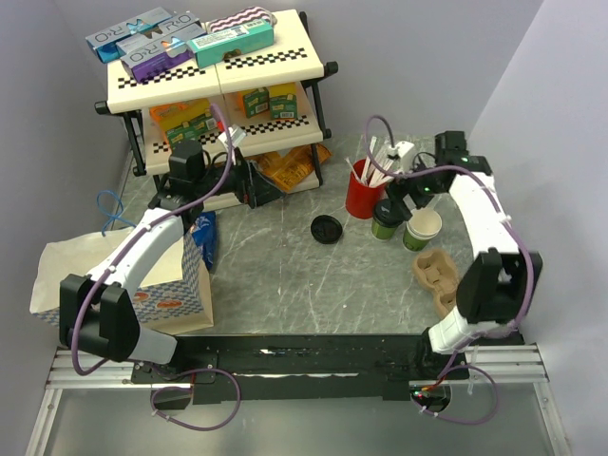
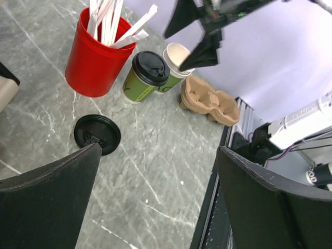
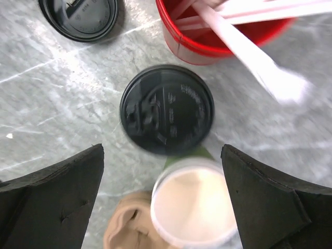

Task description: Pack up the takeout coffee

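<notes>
The coffee [image 1: 385, 220], a green cup with a black lid fitted, stands upright on the desk [image 1: 285, 285] at the far right. It is just near-right of the red cup [image 1: 364, 190] and just left of the open cup [image 1: 423, 228]. A loose lid [image 1: 327, 229] lies flat on the desk to the left of the coffee, apart from it. A cardboard carrier [image 1: 435, 275] lies on the near side of the open cup. The right gripper [image 3: 162, 149] hangs above the coffee, fingers [image 3: 52, 197] spread wide, gripping nothing. The left gripper [image 1: 256, 182] is beside the shelf [image 1: 218, 85], well apart from the coffee, its fingers likewise spread wide and empty. A paper bag [image 1: 142, 285] sits at the near left.
</notes>
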